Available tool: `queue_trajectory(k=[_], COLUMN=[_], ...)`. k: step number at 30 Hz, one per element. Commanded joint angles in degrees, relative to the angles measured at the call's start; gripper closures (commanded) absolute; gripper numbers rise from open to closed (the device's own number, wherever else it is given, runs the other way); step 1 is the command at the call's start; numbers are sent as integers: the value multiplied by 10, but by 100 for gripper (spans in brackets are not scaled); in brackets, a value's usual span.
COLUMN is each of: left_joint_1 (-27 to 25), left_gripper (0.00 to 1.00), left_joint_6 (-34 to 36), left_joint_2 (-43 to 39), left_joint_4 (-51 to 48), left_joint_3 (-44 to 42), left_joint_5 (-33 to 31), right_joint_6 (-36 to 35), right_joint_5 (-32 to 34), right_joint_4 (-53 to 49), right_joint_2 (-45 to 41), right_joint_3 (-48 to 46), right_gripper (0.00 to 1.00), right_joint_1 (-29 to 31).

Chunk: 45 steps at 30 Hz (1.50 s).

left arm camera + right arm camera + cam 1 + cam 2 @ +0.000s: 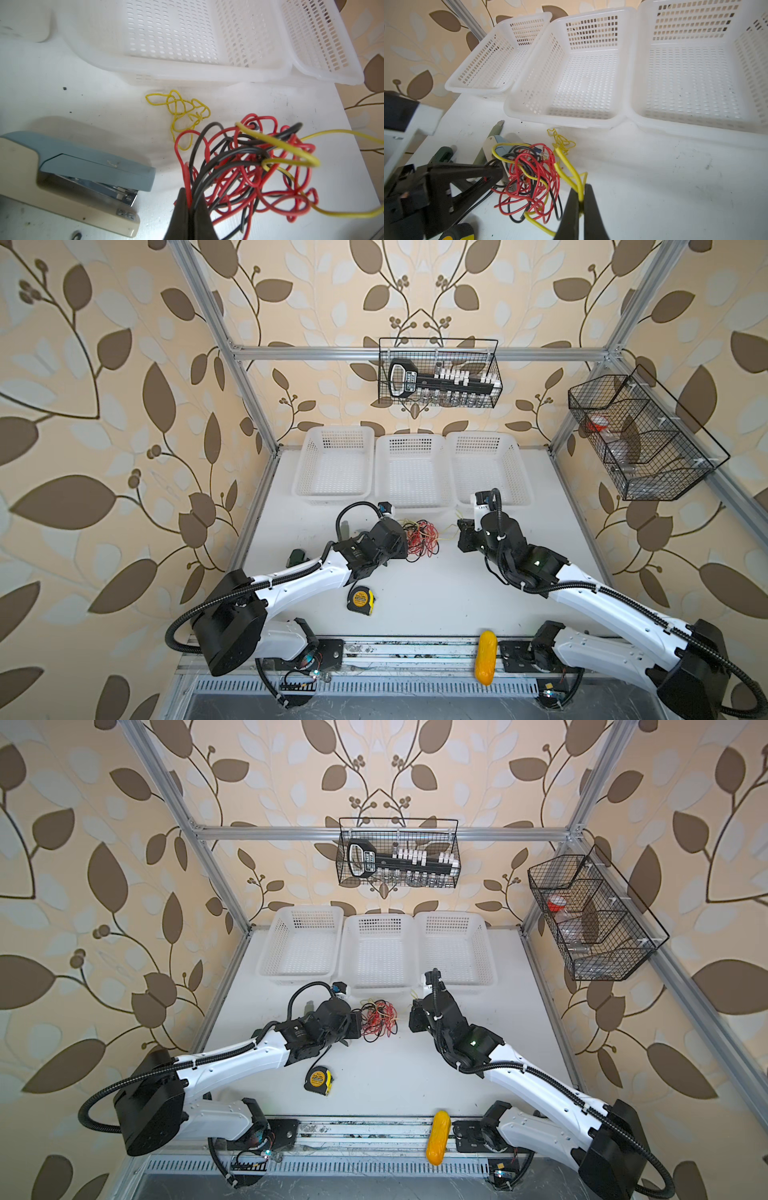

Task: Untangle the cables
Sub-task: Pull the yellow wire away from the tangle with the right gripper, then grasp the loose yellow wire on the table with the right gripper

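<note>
With left gripper (191,207) pinched on red and black cables (245,166), right gripper (581,207) pinched on a yellow cable (578,182), all tangled just before the baskets (413,502), liable to cinch knots tighter or slip strands free if pulled apart hard.

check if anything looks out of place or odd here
Yes: a yellow corn-like object lies across the metal rail at the front edge, off the white table where the cables are. It looks stray.
</note>
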Motion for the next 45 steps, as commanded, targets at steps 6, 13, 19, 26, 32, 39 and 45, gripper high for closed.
queue_trajectory(k=[6,13,19,26,32,39,45], left_joint_1=[2,2,2,2,2,2,2], left_gripper=[100,100,100,100,100,100,100], left_joint_6=[31,40,44,44,41,37,37], left_joint_2=[-60,-68,-96,-156,-188,-210,-230], left_joint_4=[-35,-70,-103,-139,-143,-141,-152], left_joint_3=[-13,-20,-33,-38,-39,-40,-42], left_joint_5=[-21,-22,-29,-52,-59,-61,-73], right_joint_6=[-13,-7,-8,16,-18,-5,0], right_joint_5=[-87,-138,-103,-75,-92,-109,-120], right_joint_4=[28,53,39,61,115,199,253], right_joint_2=[24,87,87,94,183,299,384], right_joint_3=[-25,-16,2,1,23,53,87], right_gripper=[100,80,52,38,40,39,38], right_joint_1=[21,51,39,-21,-13,12,13])
